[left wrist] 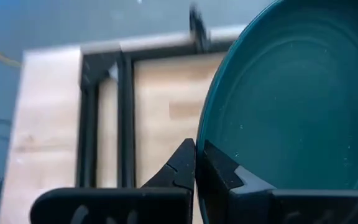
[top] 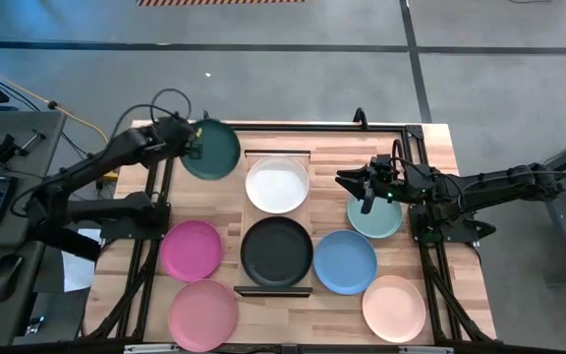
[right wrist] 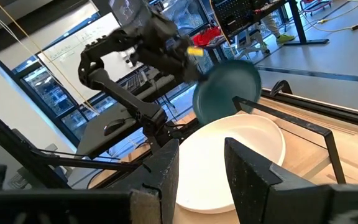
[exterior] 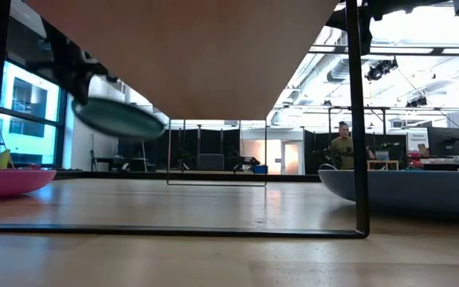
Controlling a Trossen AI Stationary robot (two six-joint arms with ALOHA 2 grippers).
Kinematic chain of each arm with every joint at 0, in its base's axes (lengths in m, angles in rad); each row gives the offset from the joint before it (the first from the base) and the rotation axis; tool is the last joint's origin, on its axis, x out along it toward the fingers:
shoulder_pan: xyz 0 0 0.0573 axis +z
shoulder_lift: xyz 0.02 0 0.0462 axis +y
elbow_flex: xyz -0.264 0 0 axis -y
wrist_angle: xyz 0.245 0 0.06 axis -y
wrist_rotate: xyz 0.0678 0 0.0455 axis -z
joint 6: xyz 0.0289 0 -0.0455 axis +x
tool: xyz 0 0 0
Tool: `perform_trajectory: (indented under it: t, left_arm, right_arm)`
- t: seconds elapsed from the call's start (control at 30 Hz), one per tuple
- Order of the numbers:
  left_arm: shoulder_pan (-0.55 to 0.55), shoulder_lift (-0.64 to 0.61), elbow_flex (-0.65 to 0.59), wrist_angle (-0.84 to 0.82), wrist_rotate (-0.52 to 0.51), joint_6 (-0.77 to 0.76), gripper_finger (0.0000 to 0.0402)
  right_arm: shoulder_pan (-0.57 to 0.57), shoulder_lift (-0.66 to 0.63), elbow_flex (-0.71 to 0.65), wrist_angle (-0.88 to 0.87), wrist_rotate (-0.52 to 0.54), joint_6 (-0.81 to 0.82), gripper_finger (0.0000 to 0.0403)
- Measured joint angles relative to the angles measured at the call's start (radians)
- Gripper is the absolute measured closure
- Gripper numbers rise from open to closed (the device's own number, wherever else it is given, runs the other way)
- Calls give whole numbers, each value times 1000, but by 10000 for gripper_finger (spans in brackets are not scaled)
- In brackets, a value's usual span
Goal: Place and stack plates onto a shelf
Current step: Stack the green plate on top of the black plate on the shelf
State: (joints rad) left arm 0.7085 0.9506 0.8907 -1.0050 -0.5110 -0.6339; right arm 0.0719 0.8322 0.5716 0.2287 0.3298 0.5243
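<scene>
L gripper point(left wrist: 196, 163) pinches the dark teal plate point(top: 210, 148) by its rim, plate up off the table point(top: 430, 147). R gripper point(right wrist: 201, 163) has jaws apart, nothing in them. White plate point(right wrist: 229, 163) sits on the shelf point(top: 277, 155) just past them.

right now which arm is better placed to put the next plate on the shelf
Left, probably. The left gripper is shut on the dark teal plate, lifted beside the white plate on the shelf. The right gripper holds nothing.
</scene>
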Motion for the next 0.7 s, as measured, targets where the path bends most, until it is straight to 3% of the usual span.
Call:
perform_trajectory:
  t: [0.23,0.37,0.57,0.7]
  left_arm:
    - [13,-52,237,19,-149,90,401]
    - [4,-69,364,91,-139,122,401]
    - [-64,-67,424,133,152,55,401]
    - [-183,-60,394,133,338,-71,401]
  right_arm:
    - [0,0,0,0,0,18,292]
    - [0,0,0,0,7,18,292]
    - [0,0,0,-1,48,18,292]
    - [0,0,0,-1,51,18,292]
